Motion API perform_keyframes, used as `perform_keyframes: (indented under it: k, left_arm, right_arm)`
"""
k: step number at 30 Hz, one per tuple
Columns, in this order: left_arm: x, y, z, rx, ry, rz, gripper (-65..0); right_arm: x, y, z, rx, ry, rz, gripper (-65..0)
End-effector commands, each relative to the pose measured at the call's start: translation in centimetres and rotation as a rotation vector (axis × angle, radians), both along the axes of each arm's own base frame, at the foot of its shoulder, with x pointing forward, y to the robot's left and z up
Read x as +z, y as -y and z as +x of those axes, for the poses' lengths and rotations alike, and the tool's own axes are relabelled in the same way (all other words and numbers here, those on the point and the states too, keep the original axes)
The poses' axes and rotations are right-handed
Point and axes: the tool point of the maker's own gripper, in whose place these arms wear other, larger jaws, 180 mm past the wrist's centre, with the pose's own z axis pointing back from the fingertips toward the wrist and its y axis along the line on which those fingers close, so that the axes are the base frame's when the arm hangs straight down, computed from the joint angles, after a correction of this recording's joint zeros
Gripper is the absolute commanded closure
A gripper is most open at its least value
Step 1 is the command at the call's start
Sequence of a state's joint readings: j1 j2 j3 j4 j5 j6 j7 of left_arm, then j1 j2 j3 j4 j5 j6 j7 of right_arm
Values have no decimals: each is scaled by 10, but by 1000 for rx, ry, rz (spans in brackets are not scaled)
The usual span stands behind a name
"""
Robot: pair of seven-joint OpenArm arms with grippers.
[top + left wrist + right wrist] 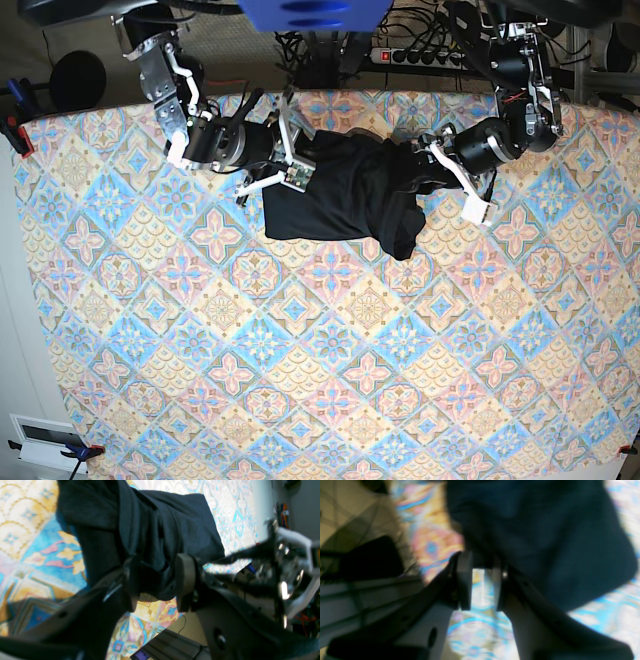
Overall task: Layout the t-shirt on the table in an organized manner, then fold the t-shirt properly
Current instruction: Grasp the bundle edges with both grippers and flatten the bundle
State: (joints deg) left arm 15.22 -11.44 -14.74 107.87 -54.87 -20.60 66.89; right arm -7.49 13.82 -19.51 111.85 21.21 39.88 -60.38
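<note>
Black t-shirt [345, 195] bunched at the table's [300, 380] far edge, between two grippers.

Left gripper [156, 580] pads parted, fabric between them; right gripper [482, 580] jaws apart at the shirt's hem.

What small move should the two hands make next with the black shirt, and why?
Probably both hands should close on the cloth and pull apart. The shirt lies bunched at the table's far edge. The left hand has fabric between its open fingers; the right hand is open at the other edge.

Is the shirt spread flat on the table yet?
No, in the base view the shirt lies bunched near the table's far edge.
</note>
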Motion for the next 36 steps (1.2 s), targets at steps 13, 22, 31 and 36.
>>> perform_keyframes:
  k: [13,22,31,36]
  left_arm:
    - [-23,27,6,-96,-5,139,-167]
    - [-15,6,5,-46,18,165,0]
    - [6,-48,-14,107,24,111,0]
    - [-4,-61,-24,144,-17,127,0]
  right_arm:
    - [12,-3,6,-2,33,40,-133]
    - [14,13,19,-63,47,30,-133]
    - [25,16,37,-74,95,29,-133]
    - [25,16,37,-73,95,29,-133]
